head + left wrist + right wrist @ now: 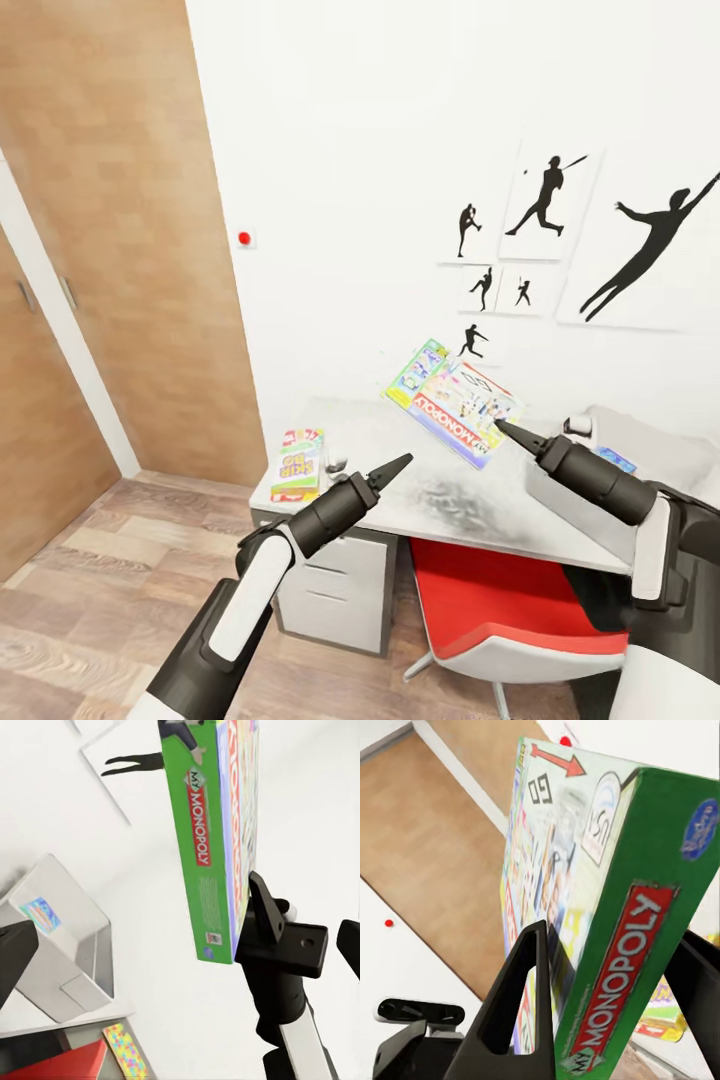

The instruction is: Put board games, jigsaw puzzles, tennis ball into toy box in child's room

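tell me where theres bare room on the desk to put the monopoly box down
The light grey top is bare in its middle, between the Skip-Bo box at its left edge and the toy box at the right. The right end is crowded: the toy box and the right gripper, shut on the Monopoly box held above the desk.

The Monopoly box (455, 400) is held tilted above the desk (440, 490), in front of the wall prints (545, 200), clamped at its near corner between the fingers of the right gripper (505, 430). The left gripper (395, 468) is positioned over the desk, to the left of that box and apart from it. The Skip-Bo box (299, 464) lies flat on the desk's left end. The bin (650, 445) stands at the desk's right. A chair (510, 610) is tucked under the desk. A door (130, 230) stands to the left.
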Available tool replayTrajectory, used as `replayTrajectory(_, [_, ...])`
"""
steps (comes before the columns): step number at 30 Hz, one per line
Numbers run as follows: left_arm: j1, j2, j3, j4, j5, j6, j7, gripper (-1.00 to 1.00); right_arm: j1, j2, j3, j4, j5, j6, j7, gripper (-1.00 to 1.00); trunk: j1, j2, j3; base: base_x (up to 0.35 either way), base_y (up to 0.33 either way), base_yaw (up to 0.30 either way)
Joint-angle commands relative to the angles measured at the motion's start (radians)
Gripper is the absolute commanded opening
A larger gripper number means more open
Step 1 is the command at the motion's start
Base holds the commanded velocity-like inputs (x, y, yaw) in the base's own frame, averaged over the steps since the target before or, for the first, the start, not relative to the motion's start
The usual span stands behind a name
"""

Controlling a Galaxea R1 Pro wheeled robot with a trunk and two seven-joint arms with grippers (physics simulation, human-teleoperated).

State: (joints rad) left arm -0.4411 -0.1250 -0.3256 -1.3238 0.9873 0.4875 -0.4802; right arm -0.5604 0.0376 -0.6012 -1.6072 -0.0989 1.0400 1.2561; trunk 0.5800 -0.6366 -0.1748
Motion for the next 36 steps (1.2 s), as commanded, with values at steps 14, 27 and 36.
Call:
replayTrajectory(14, [-0.002, 0.008, 0.032, -0.001, 0.003, 0.042, 0.006, 1.00, -0.014, -0.031, -0.024, 0.012, -0.002, 0.007, -0.014, -1.00, 0.000, -0.001, 0.008, 0.000, 0.000, -0.254])
replayTrajectory(27, [-0.012, 0.009, 0.050, -0.098, 0.005, 0.110, 0.134, 1.00, -0.154, -0.187, -0.081, 0.255, -0.002, 0.007, -0.071, -1.00, 0.000, -0.001, 0.017, 0.000, 0.000, -0.257])
replayTrajectory(36, [-0.086, 0.003, 0.043, -0.225, 0.040, 0.218, 0.475, 1.00, -0.303, -0.379, -0.087, 0.615, -0.006, 0.007, -0.075, -1.00, 0.000, -0.001, 0.020, 0.000, 0.000, -0.272])
